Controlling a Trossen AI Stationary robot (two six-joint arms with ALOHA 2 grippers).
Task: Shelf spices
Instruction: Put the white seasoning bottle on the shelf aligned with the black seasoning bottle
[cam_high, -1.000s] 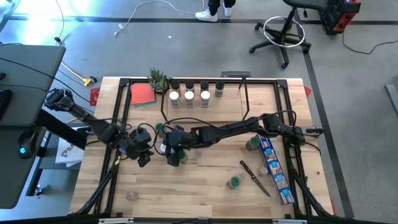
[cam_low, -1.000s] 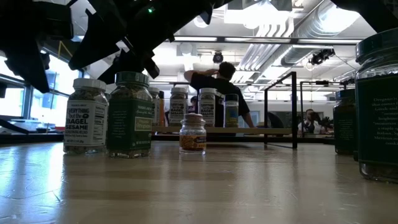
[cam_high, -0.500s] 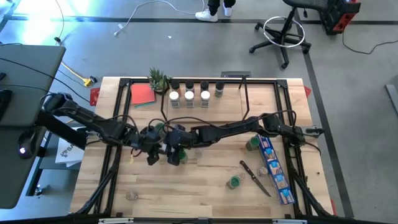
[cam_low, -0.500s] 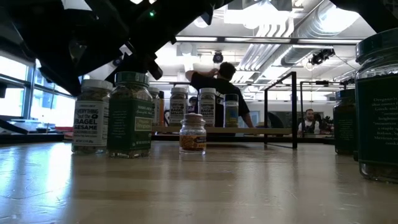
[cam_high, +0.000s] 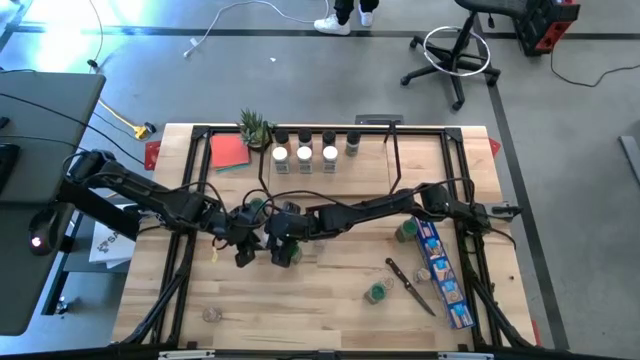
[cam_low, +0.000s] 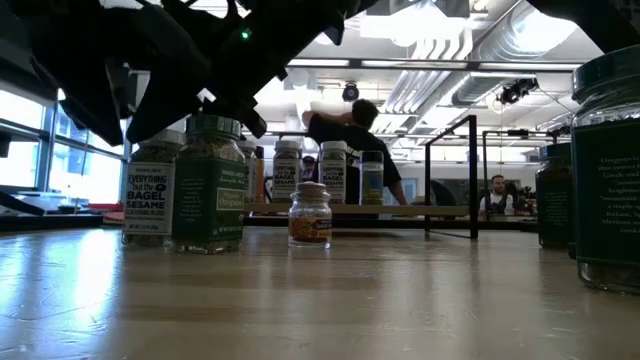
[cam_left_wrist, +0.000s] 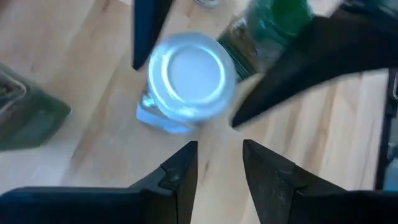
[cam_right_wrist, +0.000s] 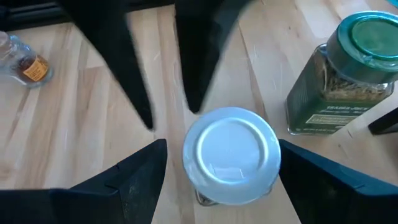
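A white-capped spice jar (cam_right_wrist: 231, 155) stands upright on the table, left of centre, beside a green-capped jar (cam_right_wrist: 348, 74). My right gripper (cam_right_wrist: 222, 163) is open, with one finger on each side of the white-capped jar. My left gripper (cam_left_wrist: 219, 163) is open and empty, a little short of the same jar (cam_left_wrist: 186, 78) on the side facing the table's left. In the high view the left gripper (cam_high: 245, 250) and the right gripper (cam_high: 282, 250) nearly meet. Several spices (cam_high: 305, 152) stand on the shelf (cam_high: 340, 172) at the far middle. My right gripper straddles the white-capped jar's cap (cam_right_wrist: 267, 158) from above at a slant, coming from the table's right. One finger (cam_right_wrist: 146, 171) stands apart from the cap. Whether the other finger (cam_right_wrist: 305, 171) touches it, I cannot tell. The jar rests on its base.
Two green-capped jars (cam_high: 405, 232) (cam_high: 378, 292), a black-handled utensil (cam_high: 410, 285) and a long blue box (cam_high: 440, 270) lie on the right half. A small jar (cam_high: 210, 313) sits near the front left. A red item (cam_high: 230, 152) and a plant (cam_high: 255, 128) are at the far left.
My left gripper has moved toward the table's right, up to the right gripper and the white-capped jar, and has turned somewhat. In the low view the white-capped jar has slid a little toward the green-capped jar beside it and stays upright.
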